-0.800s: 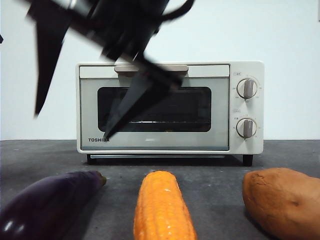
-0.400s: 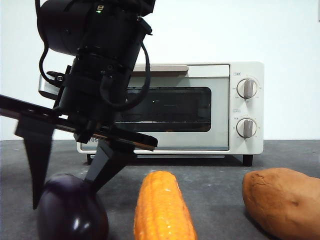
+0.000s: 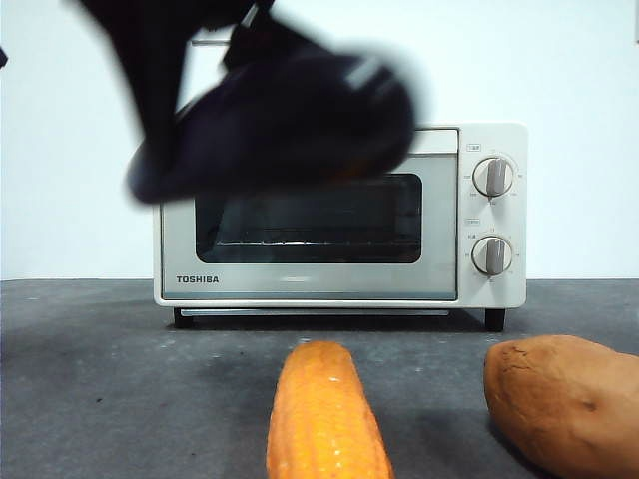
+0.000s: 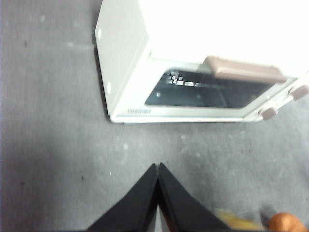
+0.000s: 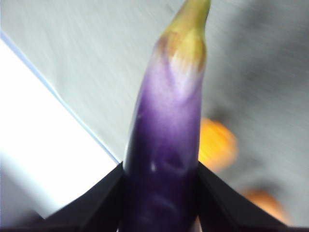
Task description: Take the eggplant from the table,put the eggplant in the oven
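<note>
The glossy dark-purple eggplant (image 5: 169, 111) is held between the two black jaws of my right gripper (image 5: 161, 169), stem tip pointing away from the camera. In the front view the eggplant (image 3: 290, 120) hangs blurred in the air, lying roughly level before the upper left of the oven (image 3: 300, 284). The dark right arm (image 3: 150, 60) comes down from the top left. The oven's glass door is closed. My left gripper (image 4: 158, 166) is shut and empty, high over the table (image 4: 58, 145) in front of the oven (image 4: 125, 63).
An orange-yellow corn cob (image 3: 324, 414) lies at the front centre of the table (image 3: 100, 379). A brown sweet potato (image 3: 564, 399) sits at the front right. Two grey knobs (image 3: 492, 215) are on the oven's right side.
The eggplant has left the table at the front left and risen with the right gripper to the height of the oven's top. Corn and sweet potato have not moved.
</note>
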Tool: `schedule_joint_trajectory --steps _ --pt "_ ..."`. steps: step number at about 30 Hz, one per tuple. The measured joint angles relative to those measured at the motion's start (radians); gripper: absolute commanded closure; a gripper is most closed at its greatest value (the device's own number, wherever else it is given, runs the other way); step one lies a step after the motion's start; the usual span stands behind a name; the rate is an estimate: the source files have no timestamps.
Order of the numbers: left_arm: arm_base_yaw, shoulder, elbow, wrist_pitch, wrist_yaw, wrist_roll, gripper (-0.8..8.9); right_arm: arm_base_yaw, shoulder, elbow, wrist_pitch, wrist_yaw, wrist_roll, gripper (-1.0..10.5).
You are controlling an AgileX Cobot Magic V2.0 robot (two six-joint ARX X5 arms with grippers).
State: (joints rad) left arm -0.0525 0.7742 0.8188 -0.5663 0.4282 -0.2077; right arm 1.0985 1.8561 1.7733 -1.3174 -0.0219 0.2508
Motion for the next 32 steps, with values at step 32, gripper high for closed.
schedule_joint_trajectory --steps 32 --pt "-0.492 0.933 0.813 -0.135 -0.291 0.171 8.07 0.079 -0.772 -0.142 -0.026 0.574 -0.033 8.1"
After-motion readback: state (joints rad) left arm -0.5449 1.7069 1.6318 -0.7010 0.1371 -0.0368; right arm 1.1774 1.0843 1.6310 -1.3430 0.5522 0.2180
